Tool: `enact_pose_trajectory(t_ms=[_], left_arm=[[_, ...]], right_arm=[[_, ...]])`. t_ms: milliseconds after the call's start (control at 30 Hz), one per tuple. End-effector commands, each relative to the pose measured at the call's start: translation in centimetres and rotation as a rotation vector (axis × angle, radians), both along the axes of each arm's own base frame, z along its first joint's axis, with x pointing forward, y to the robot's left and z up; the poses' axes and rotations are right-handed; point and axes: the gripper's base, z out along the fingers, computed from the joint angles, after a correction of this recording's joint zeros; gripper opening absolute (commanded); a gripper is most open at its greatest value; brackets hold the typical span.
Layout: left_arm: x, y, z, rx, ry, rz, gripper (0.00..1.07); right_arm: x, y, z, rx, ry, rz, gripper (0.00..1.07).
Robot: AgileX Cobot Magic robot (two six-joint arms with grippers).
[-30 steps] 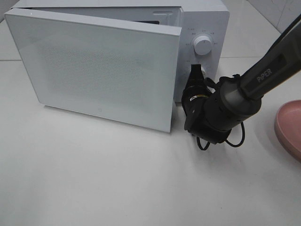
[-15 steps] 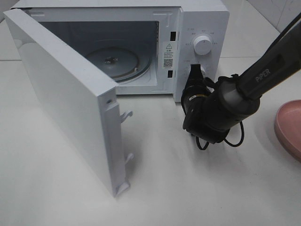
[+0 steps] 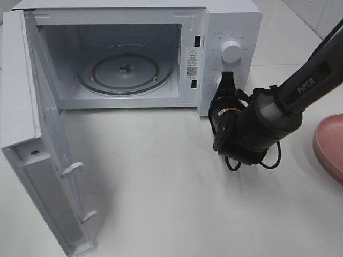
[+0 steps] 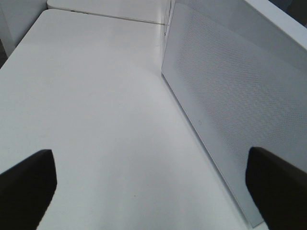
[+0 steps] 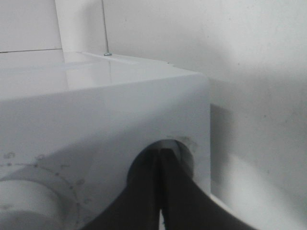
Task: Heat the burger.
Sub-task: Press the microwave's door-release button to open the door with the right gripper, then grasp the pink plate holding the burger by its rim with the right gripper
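The burger is out of view in every frame. The white microwave (image 3: 231,21) stands at the back with its door (image 3: 32,134) swung wide to the left, showing a bare glass turntable (image 3: 126,69). My right gripper (image 3: 225,80) is shut, its tips against the lower round button (image 5: 186,149) of the control panel, below the upper knob (image 3: 231,51). In the right wrist view the right gripper (image 5: 160,160) has its fingers pressed together with nothing between them. The left gripper (image 4: 153,191) is open beside the door's outer face (image 4: 230,105), with its fingers (image 4: 26,184) far apart. It does not show in the high view.
A round pink plate (image 3: 329,147) lies at the right edge of the table, partly cut off. The open door reaches out to the table's front left. My right arm crosses from the upper right, with a black cable looping under the wrist.
The microwave door has swung from nearly shut to wide open on the left, uncovering the turntable. The right gripper has stayed at the lower button.
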Motion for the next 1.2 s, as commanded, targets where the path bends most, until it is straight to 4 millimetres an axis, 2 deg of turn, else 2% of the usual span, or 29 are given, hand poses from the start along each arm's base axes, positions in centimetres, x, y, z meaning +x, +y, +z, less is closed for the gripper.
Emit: enact_pose_trajectory(t_ms=[33, 200, 433, 667, 933, 967, 1200], left_arm=[[0.0, 0.0, 0.0, 0.001, -0.004, -0.007, 1.02], [0.0, 0.0, 0.0, 0.001, -0.004, -0.007, 1.02], [0.0, 0.0, 0.0, 0.0, -0.004, -0.007, 1.02], [0.0, 0.0, 0.0, 0.0, -0.004, -0.007, 1.02], [0.0, 0.0, 0.0, 0.0, -0.004, -0.007, 1.02], [0.0, 0.0, 0.0, 0.0, -0.004, -0.007, 1.02], [0.0, 0.0, 0.0, 0.0, -0.004, -0.007, 1.02]], right_arm=[[0.6, 1.1, 3.1, -0.018, -0.165, 0.093, 0.0], [-0.5, 0.6, 3.6, -0.058, -0.146, 0.115, 0.0], [-3.0, 0.8, 3.3, -0.095, -0.041, 0.211, 0.0], [-4.5, 0.0, 4.7, -0.162, -0.011, 0.282, 0.0], [-6.4, -0.6, 6.6, -0.339, 0.054, 0.445, 0.0], [-6.8, -0.6, 7.0, -0.41, 0.075, 0.514, 0.0], [-7.8, -0.3, 7.8, -0.599, 0.129, 0.733, 0.01]])
